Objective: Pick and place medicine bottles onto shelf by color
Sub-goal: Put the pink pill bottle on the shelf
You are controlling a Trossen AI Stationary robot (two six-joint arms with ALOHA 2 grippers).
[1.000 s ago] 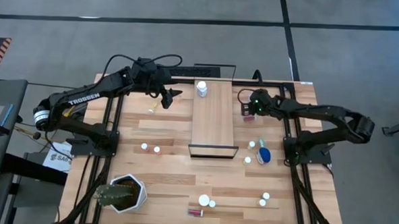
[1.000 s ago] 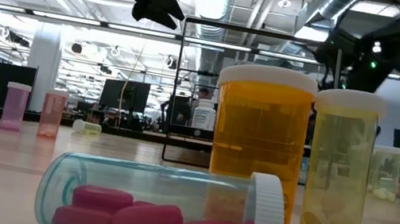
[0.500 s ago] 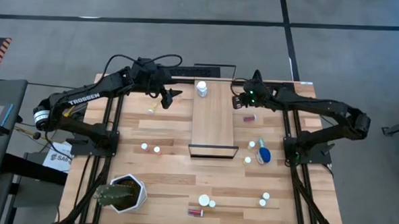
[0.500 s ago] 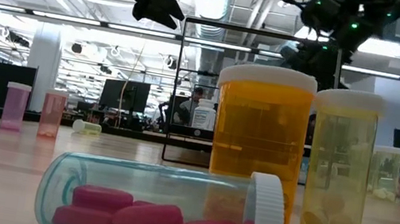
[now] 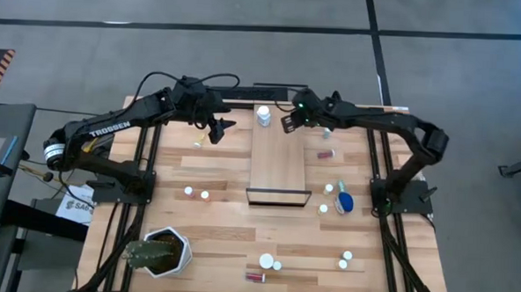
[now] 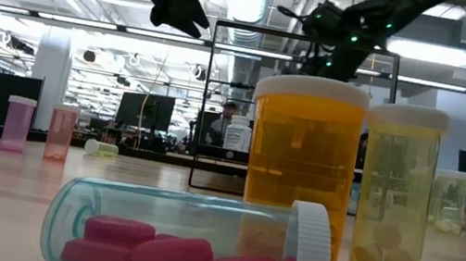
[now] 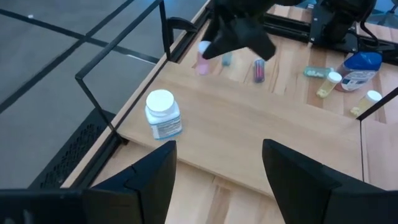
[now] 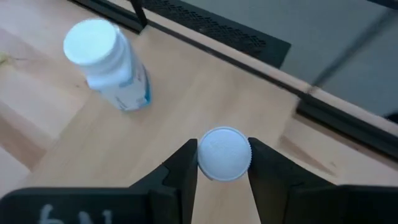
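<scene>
Over the far end of the long light-wood shelf board (image 5: 279, 156), the right end effector (image 5: 290, 122) hangs with its 2 dark fingers (image 8: 181, 167) pinched on a small white-capped medicine bottle (image 8: 224, 153), gripped just under the cap so the bottle stays upright for setting down; its body colour is hidden by the cap in the right wrist view, though a pinkish shape under the arm in the left wrist view may be that bottle. It is held near 1 white-capped white bottle with a blue-printed label (image 5: 264, 115) that stands on the shelf's far end, probably so that bottles of like colour end up grouped there. The left end effector (image 5: 217, 129) waits above the slatted wooden desk (image 5: 213, 214) just left of the shelf, fingers spread and empty, clear of the right arm's path. The remaining bottles lie scattered on the desk: a red vial (image 5: 325, 153) right of the shelf, a wide blue bottle (image 5: 344, 202) near the thin dark frame (image 5: 278, 198) at the shelf's near end, and more by the white hexagonal plant pot (image 5: 161, 252). Most of the sorting looks undone.
</scene>
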